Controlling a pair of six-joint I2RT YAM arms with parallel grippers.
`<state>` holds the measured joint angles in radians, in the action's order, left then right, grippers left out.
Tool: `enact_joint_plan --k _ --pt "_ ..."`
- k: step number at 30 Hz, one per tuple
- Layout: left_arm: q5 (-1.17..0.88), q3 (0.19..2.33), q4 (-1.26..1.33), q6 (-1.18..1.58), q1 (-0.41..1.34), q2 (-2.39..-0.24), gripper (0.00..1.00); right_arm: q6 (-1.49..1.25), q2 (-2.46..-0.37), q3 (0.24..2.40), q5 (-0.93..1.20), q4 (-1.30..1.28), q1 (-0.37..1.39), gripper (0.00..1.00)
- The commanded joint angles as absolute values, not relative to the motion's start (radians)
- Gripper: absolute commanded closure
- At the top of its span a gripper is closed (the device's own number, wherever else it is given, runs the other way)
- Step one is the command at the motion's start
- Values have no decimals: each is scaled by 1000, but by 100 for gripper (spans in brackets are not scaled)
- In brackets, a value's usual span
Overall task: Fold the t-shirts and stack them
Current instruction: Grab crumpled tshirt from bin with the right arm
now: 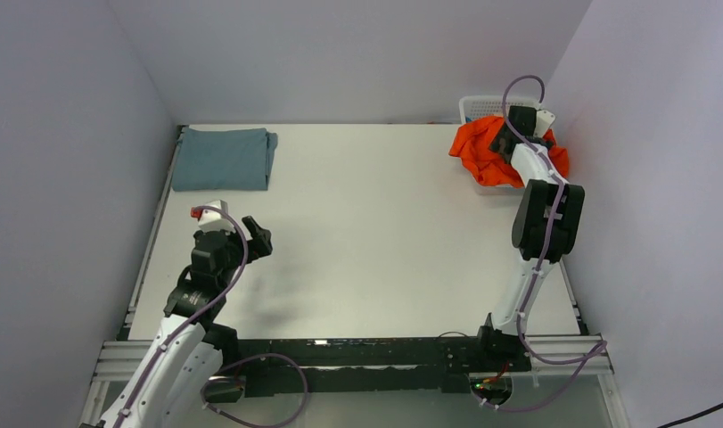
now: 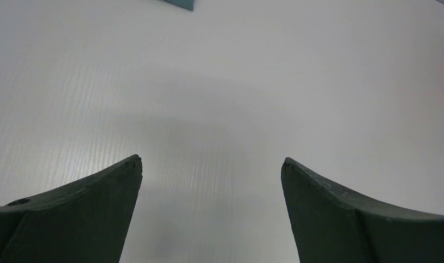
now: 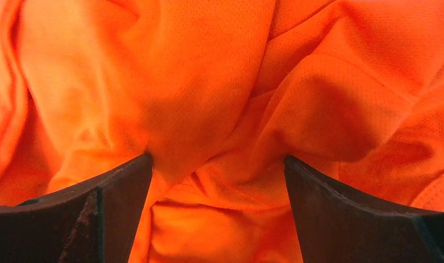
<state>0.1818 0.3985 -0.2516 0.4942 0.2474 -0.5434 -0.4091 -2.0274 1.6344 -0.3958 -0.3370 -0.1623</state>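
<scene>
A grey-blue t-shirt [image 1: 224, 159] lies folded at the table's far left corner; the left wrist view catches only a sliver of this grey-blue shirt [image 2: 178, 4] at its top edge. A bright orange t-shirt [image 1: 480, 153] is crumpled in and over the white basket [image 1: 476, 105] at the far right. My right gripper [image 1: 507, 135] is down in that orange shirt [image 3: 219, 82]. Its jaws stand wide, and a bunch of fabric bulges between the right gripper's [image 3: 217, 160] fingers. My left gripper [image 1: 256, 237] hovers open over bare table at the near left, and the left gripper [image 2: 211, 161] holds nothing.
The white lattice basket sits against the back right corner by the wall. Walls close in the table on the left, back and right. A black rail [image 1: 366, 352] with the arm bases runs along the near edge.
</scene>
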Motion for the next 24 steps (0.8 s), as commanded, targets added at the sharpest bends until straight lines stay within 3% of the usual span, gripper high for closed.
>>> enact_joint_plan --k 1,5,9,14,15,18,24 --pt "205 433 -220 492 251 -550 1 -376 -2067 1690 -479 -262 -180 14" --pt "213 434 -232 495 251 -547 1 -347 -2072 1683 -436 -176 -193 57" --pt "197 430 -217 495 251 -541 1 -327 -2008 1683 -417 -158 -194 81" --pt "195 430 -223 499 251 -544 1 -312 -1862 1643 -408 -128 -187 93" --pt "191 426 -218 501 251 -543 1 -307 -1823 1629 -400 -115 -185 99" --pt "186 434 -220 496 251 -540 1 -286 -1730 1605 -392 -64 -184 100" --pt "177 422 -217 505 251 -522 1 -192 -1696 1776 -299 -102 -183 100"
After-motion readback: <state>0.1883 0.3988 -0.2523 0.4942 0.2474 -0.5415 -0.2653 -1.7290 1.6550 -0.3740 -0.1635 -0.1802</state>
